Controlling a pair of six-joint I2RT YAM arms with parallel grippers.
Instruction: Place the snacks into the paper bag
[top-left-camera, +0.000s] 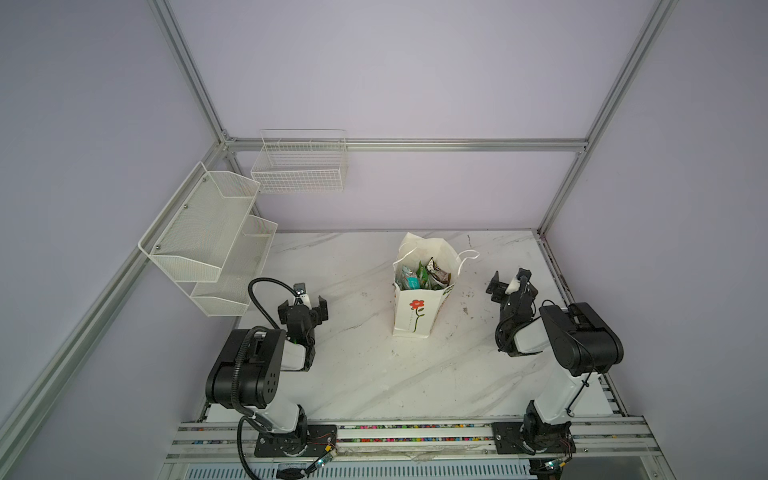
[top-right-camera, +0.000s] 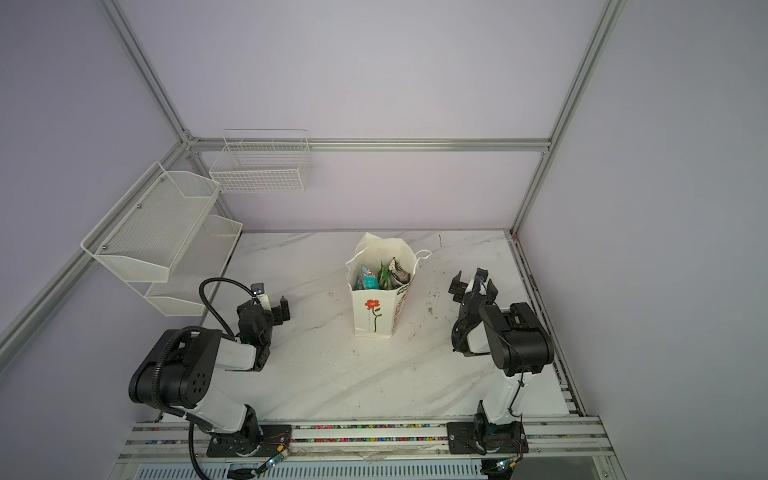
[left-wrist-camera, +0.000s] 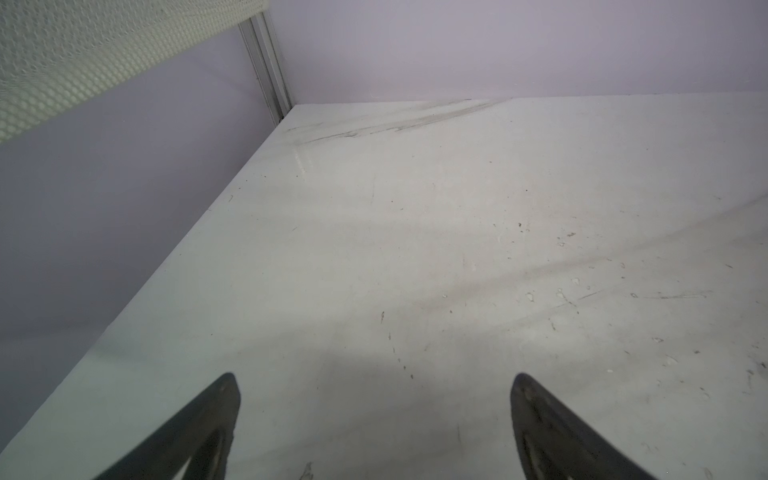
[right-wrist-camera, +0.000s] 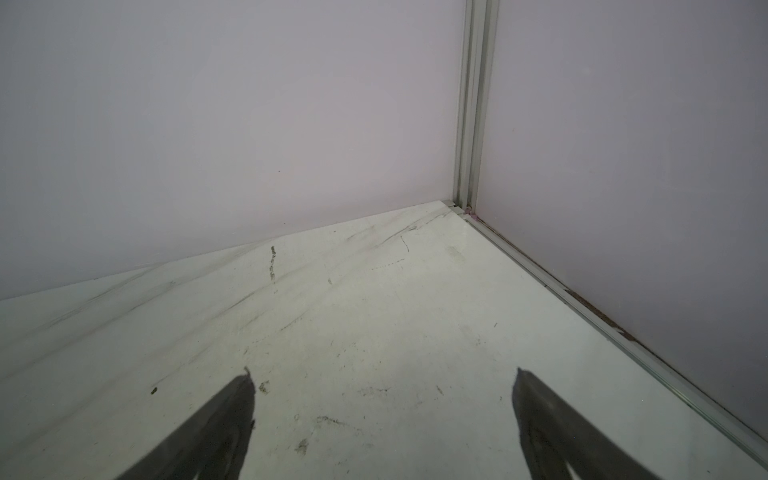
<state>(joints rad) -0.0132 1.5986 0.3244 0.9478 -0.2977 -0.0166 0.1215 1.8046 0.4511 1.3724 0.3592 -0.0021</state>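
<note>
In both top views, shows the paper bag (top-left-camera: 415, 316) upright near the middle of the marble table (top-left-camera: 374, 374), mouth open, one cord handle drooping past its right rim. Holds the snacks (top-left-camera: 424, 276) inside, with teal, green and dark brown packet tops visible below the rim; cannot count them. Puts the left gripper (top-left-camera: 303, 308) well to the left of the bag and the right gripper (top-left-camera: 512, 289) well to its right, each with jaws spread and gripping nothing. Hangs a mesh shelf (top-left-camera: 208, 232) on the left wall and a wire basket (top-left-camera: 299, 166) on the back wall.

From the left wrist, looks past two dark fingertips (left-wrist-camera: 226, 415) set wide apart over scuffed tabletop, with shelf mesh by the corner post.

From the right wrist, looks past fingertips (right-wrist-camera: 536, 415) equally wide apart over scratched marble, toward the other back corner.
</note>
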